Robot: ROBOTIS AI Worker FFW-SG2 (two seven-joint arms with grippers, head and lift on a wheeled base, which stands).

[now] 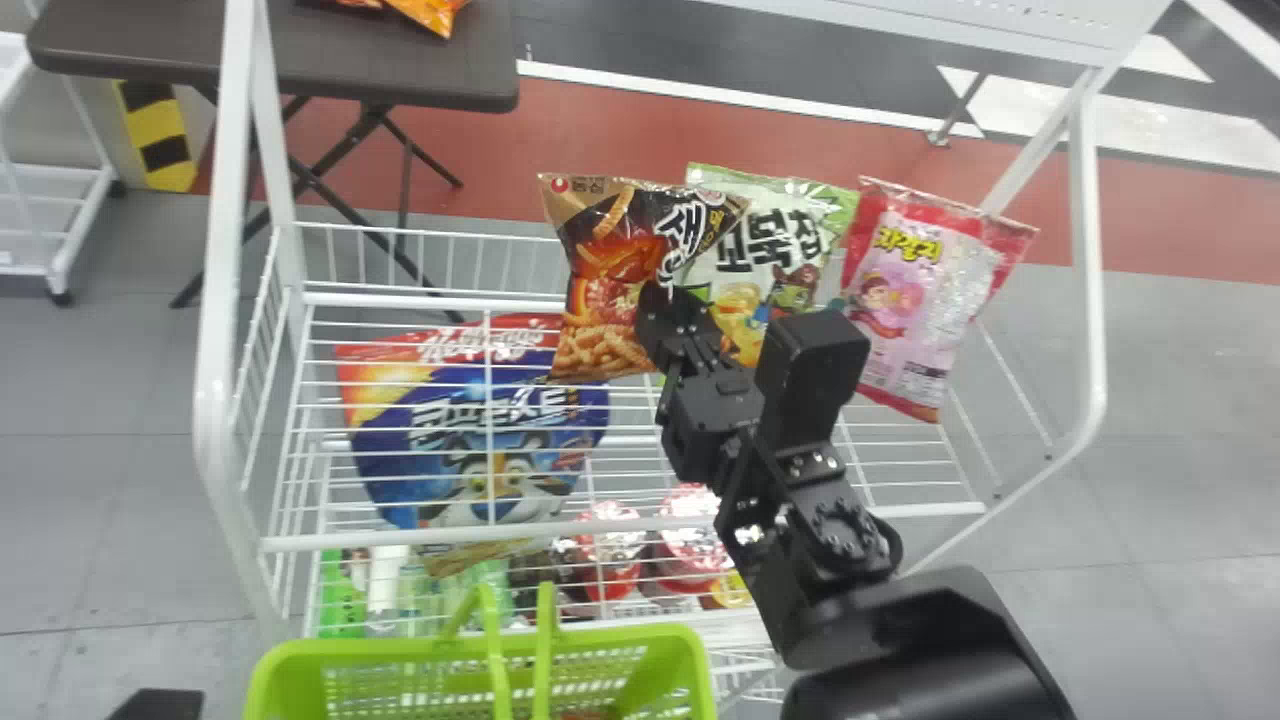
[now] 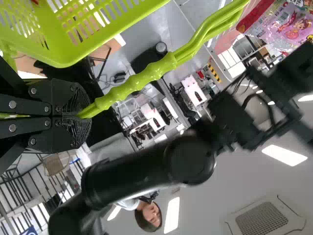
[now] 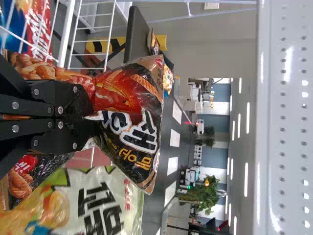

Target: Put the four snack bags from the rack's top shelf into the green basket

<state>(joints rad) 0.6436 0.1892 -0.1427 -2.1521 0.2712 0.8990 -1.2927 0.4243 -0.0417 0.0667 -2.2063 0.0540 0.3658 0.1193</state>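
Handle (image 2: 142, 81) in jaws, left wrist view

Place: you faced a shop-like setup
Rack (image 1: 215, 380): displayed snack bags (image 1: 915, 300) before you
Green basket (image 1: 620, 637): was a shopper's kind

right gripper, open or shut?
Shut: the right gripper has its fingers together, pinching the black-and-orange bag.

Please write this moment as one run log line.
right jaws: closed on black snack bag | left jaws: closed on basket handle | top shelf: green bag, pink bag | basket: before rack
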